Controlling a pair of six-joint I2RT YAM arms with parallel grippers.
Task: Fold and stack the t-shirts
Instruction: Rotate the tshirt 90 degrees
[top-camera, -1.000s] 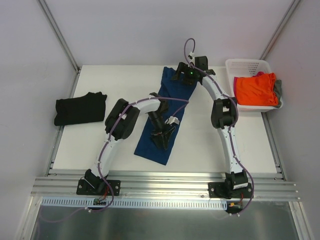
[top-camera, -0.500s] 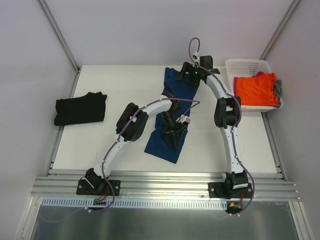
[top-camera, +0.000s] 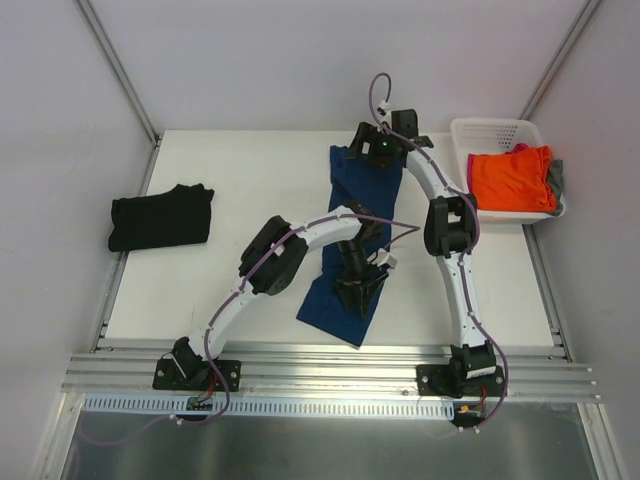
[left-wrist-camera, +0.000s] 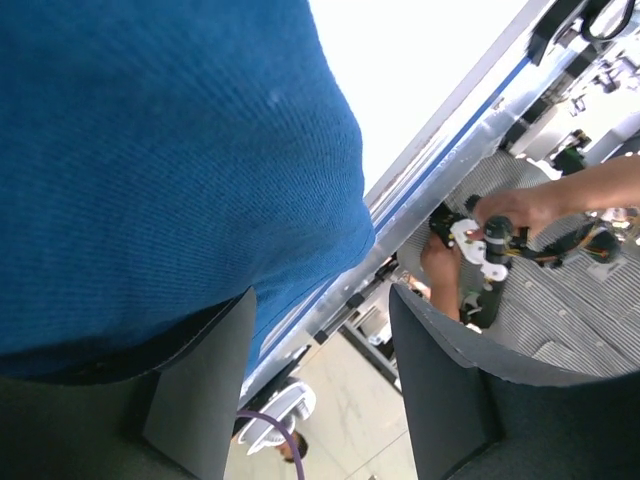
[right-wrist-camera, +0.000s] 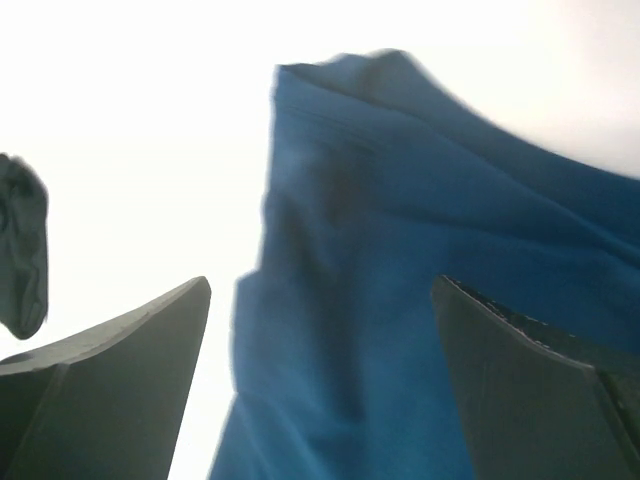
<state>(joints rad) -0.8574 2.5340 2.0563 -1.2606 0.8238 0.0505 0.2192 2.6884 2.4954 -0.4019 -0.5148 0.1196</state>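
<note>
Far left of the table (top-camera: 250, 170): black t-shirt (top-camera: 160, 217), folded, well apart from both arms. Centre: navy t-shirt (top-camera: 335, 312), drawn into a long narrow strip from near the front edge towards the far side. Over its near half, left gripper (top-camera: 358, 292), partly spread, nothing visibly pinched. At its far end, right gripper (top-camera: 383, 150), spread wide above the cloth, gripping nothing. Far right: white basket (top-camera: 490, 125) with an orange t-shirt (top-camera: 512, 178) inside, plus pink cloth (top-camera: 521, 148) and grey cloth (top-camera: 556, 178) at its edges.

Probably mid-fold on the navy one, with more to do from the basket.

Risks, judged from here:
- Closing on the top layer only, so peeling the strip open instead of carrying it.
- Pulling with one end unheld, so skewing or bunching the strip.
- Dragging the near end, close to the front edge, off the table.

From above: the whole layout, but no look into either pair of jaws.

From the left wrist:
- fingers (left-wrist-camera: 200, 400) apart, with a clear gap between and blue knit bulging against the left-hand one
- the front rail (left-wrist-camera: 450, 130), and beyond the table a person's hands (left-wrist-camera: 500, 215) on some device, out of the overhead view

From the right wrist: blurred, yet enough to show wide-set fingers and a folded blue edge beyond them, untouched.
</note>
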